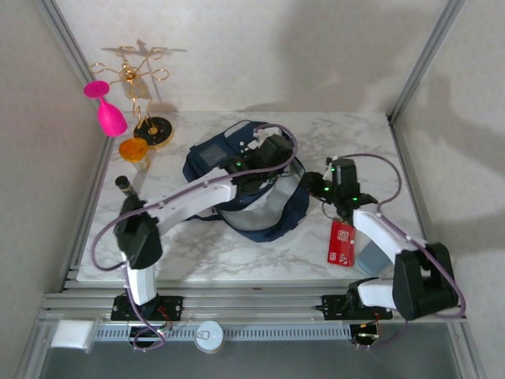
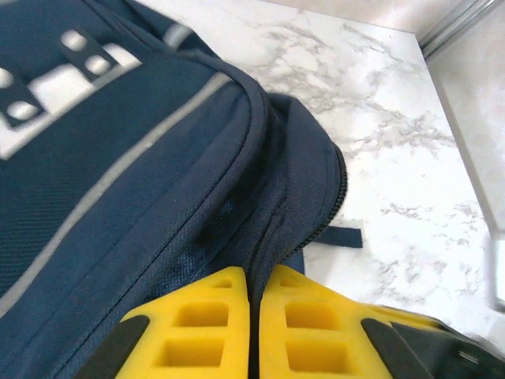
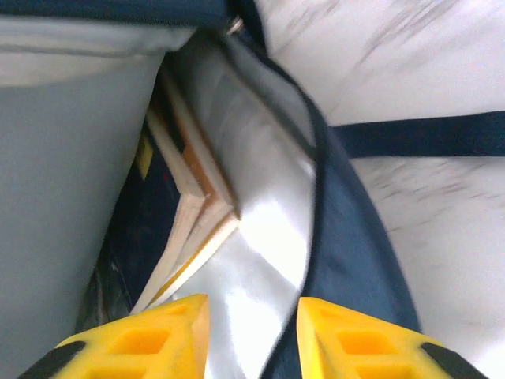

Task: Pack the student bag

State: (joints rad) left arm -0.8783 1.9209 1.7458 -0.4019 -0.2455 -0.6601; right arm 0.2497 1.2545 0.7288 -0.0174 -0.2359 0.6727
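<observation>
Honestly, I'd call this mid-job, nowhere near wrapped up. Nearest the arm bases, a red card [image 1: 342, 243] and a grey-blue flat thing [image 1: 368, 257] lie on the table [image 1: 197, 253] beside the right arm, outside the bag, so my guess is they're waiting to go in. A bit further out, the right end effector [image 3: 252, 304] is spread, with the bag's open rim (grey lining, navy edge) between its fingers; I can't tell if it's actually touching the fabric. Through that mouth you can see pale book edges [image 3: 197, 205] tucked inside, so at least something is packed. The student bag [image 1: 211, 154] sits mid-table, lying down with its mouth gaping toward the arms. The left end effector [image 2: 252, 276] is pressed together and looks to be pinching the navy zipper edge of the bag's mouth, probably to move the raised flap. Further back on the left, an orange cup [image 1: 132, 148], pink goblet [image 1: 109, 110] and gold stand [image 1: 142, 95] sit well apart from the bag; no idea if they count. Zipping up isn't done either.
</observation>
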